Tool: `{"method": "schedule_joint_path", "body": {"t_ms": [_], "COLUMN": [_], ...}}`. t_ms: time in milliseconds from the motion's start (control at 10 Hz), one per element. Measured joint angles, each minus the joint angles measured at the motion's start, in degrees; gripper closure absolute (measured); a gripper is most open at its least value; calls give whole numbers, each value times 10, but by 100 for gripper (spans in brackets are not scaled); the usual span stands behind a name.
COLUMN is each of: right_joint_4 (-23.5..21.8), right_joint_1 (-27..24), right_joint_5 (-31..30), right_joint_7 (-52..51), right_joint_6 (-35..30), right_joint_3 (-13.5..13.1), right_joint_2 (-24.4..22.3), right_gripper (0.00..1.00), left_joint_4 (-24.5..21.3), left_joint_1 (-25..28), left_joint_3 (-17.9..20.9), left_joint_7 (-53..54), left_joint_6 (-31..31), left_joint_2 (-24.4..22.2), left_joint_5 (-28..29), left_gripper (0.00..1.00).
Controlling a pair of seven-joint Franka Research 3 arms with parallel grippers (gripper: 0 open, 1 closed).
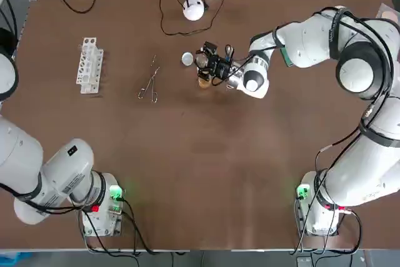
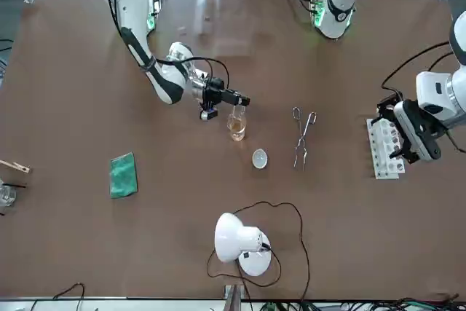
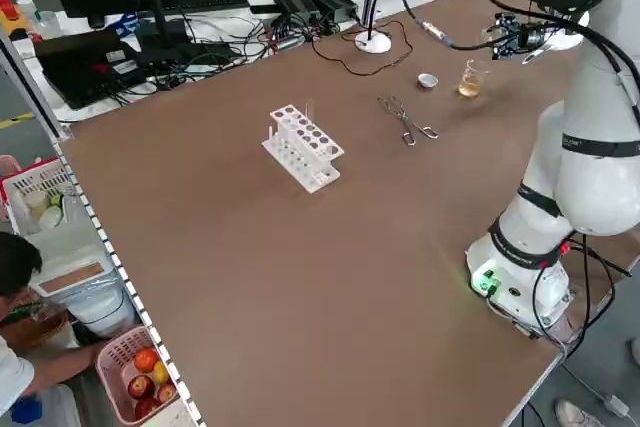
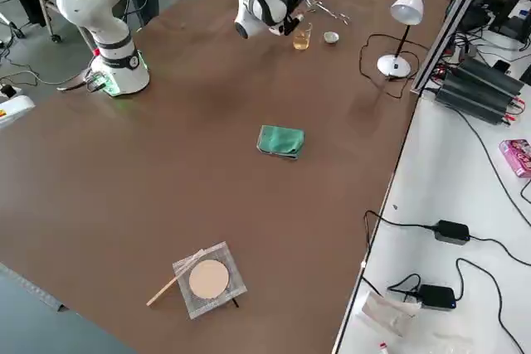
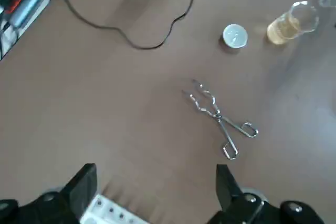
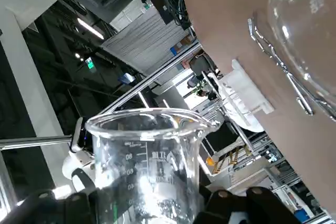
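My right gripper (image 1: 208,59) reaches over the middle of the table and is shut on a small clear graduated beaker (image 6: 147,166). The held beaker is tipped over, right beside and above a second beaker (image 1: 204,81) that stands on the table with amber liquid (image 2: 237,132) in it. A small white dish (image 1: 187,59) lies just beyond them. My left gripper (image 2: 408,132) hangs open over the white test-tube rack (image 2: 382,149) at the table's left side, its fingers (image 5: 84,187) spread wide with nothing between them.
Metal tongs (image 1: 150,84) lie between the rack (image 1: 89,65) and the beakers. A white desk lamp (image 1: 194,9) with its cable stands at the far edge. A green cloth (image 4: 280,140) and a wire-mesh pad (image 4: 207,279) lie on the right side.
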Motion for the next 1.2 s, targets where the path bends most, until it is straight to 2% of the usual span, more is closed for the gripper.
{"method": "schedule_joint_path", "body": {"t_ms": [300, 800, 1000, 1200], "right_joint_4": [-1, -4, -4, -4], "right_joint_1": [-2, -3, -4, -5], "right_joint_5": [-2, -3, -9, -11], "right_joint_7": [18, 25, 25, 24], "right_joint_6": [-1, 0, 0, 0], "right_joint_3": [0, 0, 0, 0], "right_joint_2": [0, 0, 0, 0], "right_gripper": [62, 62, 62, 62], "left_joint_4": [-2, -1, -1, -1], "left_joint_1": [-25, -18, -20, -23], "left_joint_3": [0, 9, 8, 6], "left_joint_7": [-113, -220, -291, -348], "left_joint_6": [11, 14, 14, 11], "left_joint_2": [-3, 3, 3, 2], "left_joint_5": [52, 61, 90, 97], "left_gripper": [0, 0, 0, 0]}}
